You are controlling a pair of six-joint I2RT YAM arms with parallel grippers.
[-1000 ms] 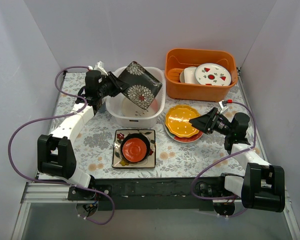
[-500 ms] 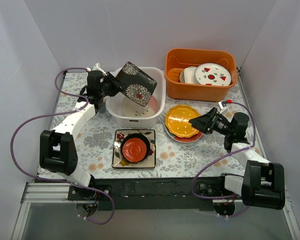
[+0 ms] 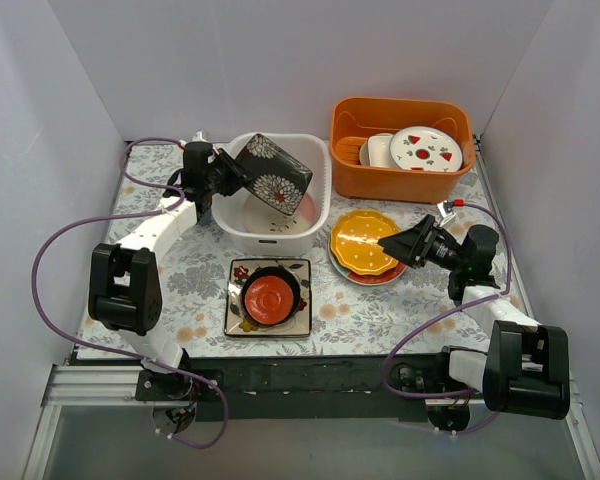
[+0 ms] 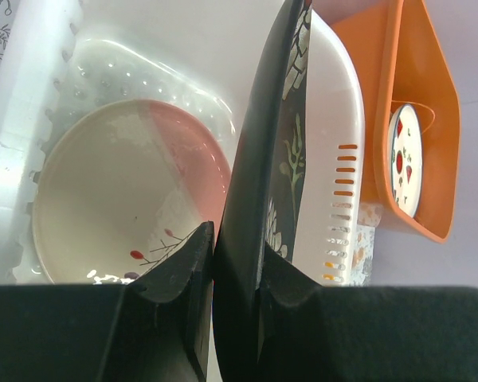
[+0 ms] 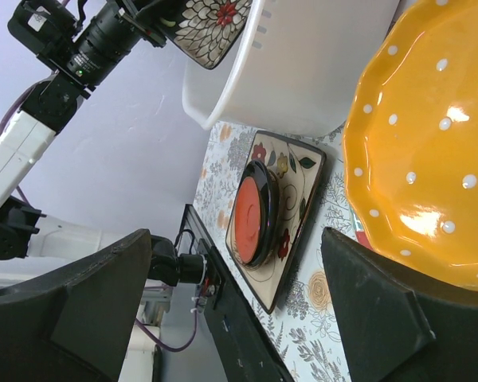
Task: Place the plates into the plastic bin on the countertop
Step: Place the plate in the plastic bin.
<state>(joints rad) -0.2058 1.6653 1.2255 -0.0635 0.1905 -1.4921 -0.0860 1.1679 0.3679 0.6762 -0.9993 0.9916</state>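
My left gripper is shut on the edge of the black square plate with white flowers, held tilted inside the plastic bin. In the left wrist view both jaws pinch that plate's rim, and a pink-and-white plate lies on the bin's floor. My right gripper stands open at the right edge of the yellow round plate, which rests on a teal-and-red plate. A small red plate sits in a dark round plate on the white square plate.
An orange tub at the back right holds a white round plate with red fruit marks and other white dishes. The leaf-printed countertop shows bare between the stacks. Purple cables loop beside both arms.
The left gripper has lowered the black square plate a little further into the bin. The right arm has not moved.
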